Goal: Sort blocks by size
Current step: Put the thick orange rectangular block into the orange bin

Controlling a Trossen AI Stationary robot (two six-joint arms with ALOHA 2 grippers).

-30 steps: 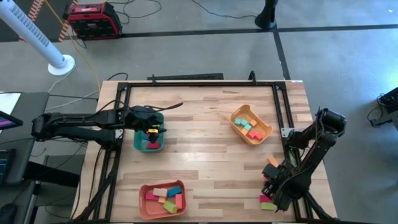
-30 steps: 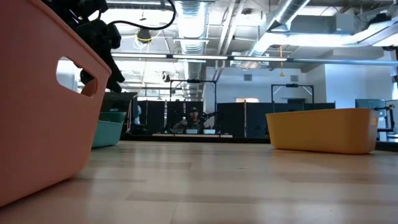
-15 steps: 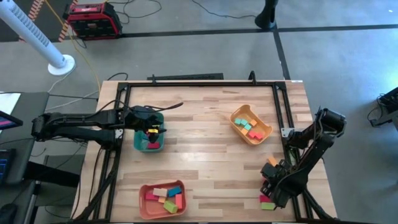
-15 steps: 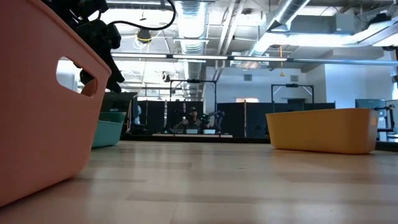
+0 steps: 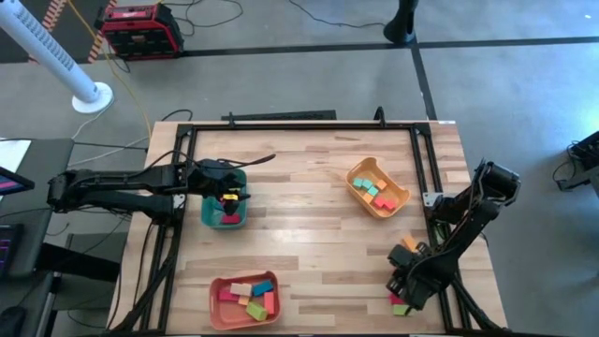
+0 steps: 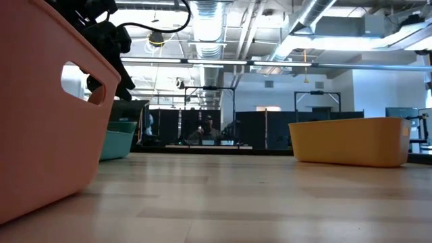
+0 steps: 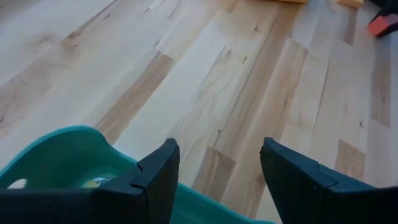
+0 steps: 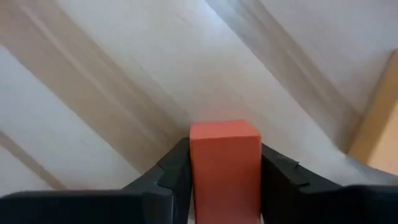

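High view: the right tool (image 5: 404, 285) is low over the near right corner of the worktop (image 5: 309, 215), among a small cluster of loose blocks (image 5: 408, 245) lying there. Right wrist view shows both fingers pressed against the sides of a red-orange block (image 8: 224, 163), so this tool is closed on that block; whether the block is clear of the wood cannot be told.

The left tool (image 5: 227, 197) is positioned over the teal tray (image 5: 225, 221) at the left of the worktop. Left wrist view shows its fingers (image 7: 158, 174) spread with a clear gap between them and nothing gripped, the teal tray's rim (image 7: 68, 140) directly below.

Sorted blocks are distributed as follows. The yellow-orange tray (image 5: 378, 189), far right, contains several blocks in teal, green, orange and pink. The salmon-red tray (image 5: 245, 300), at the near edge left of centre, contains larger blocks in pink, orange, teal and green. The teal tray holds a few small pieces, partly hidden by the left tool.

Low view: the salmon-red tray's wall (image 6: 40, 121) fills the left, the yellow-orange tray (image 6: 351, 140) stands at the right.
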